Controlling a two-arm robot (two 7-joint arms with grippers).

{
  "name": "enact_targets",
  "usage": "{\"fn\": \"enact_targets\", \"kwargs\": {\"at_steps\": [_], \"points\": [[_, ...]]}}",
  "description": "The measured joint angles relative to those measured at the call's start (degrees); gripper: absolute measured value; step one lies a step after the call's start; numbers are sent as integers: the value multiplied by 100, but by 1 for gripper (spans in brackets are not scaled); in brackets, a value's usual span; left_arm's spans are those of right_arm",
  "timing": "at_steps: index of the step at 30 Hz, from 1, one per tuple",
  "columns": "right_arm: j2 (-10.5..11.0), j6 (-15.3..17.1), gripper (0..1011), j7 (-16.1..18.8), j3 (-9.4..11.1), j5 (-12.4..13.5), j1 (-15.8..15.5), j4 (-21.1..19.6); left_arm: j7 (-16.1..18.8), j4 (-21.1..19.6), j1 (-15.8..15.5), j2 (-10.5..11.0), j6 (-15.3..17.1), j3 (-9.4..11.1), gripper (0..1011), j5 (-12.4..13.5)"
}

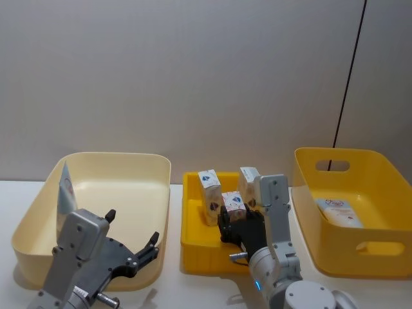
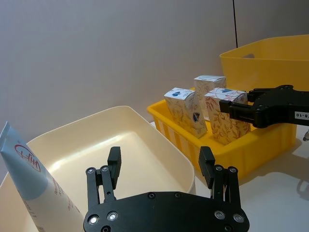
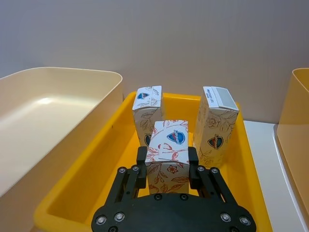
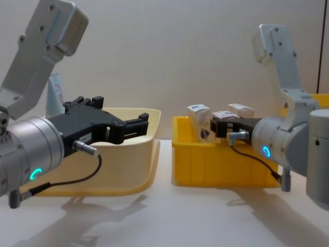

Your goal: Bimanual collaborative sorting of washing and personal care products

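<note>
Frame centre, our right gripper (image 3: 166, 162) pinches the middle carton (image 3: 169, 152) – lifting could topple neighbouring cartons (image 3: 214, 125); left gripper (image 2: 160, 166) gapes empty.

Grey arms, black fingers (image 2: 114, 166), cyan lights

Left bin (image 1: 129, 168): cream plastic. Middle tray (image 1: 193, 232) and right bin (image 1: 380, 257): yellow plastic. Tube (image 2: 29, 179): pale blue with a red circled mark and red text. Three cartons: white with an orange-red leaf and flower print; each carries a blue and red shield logo, seen on the front carton (image 3: 169, 154), the left carton (image 3: 147, 111) and the right carton (image 3: 215, 121). Both grippers, left (image 2: 161, 166) and right (image 3: 166, 162): black. Arm housings: grey. Tabletop (image 1: 13, 193): white. Wall: plain grey.
</note>
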Motion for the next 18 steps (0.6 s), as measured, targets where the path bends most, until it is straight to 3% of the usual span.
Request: {"fn": "enact_targets", "kwargs": {"at_steps": [8,18], "points": [[29,-55,455,49,6,-16,-7,-27,0,0,0,0,0,0,1003,0],[196,-368,455,248,11,-96,-45,-312,0,0,0,0,0,0,1003,0]]}}
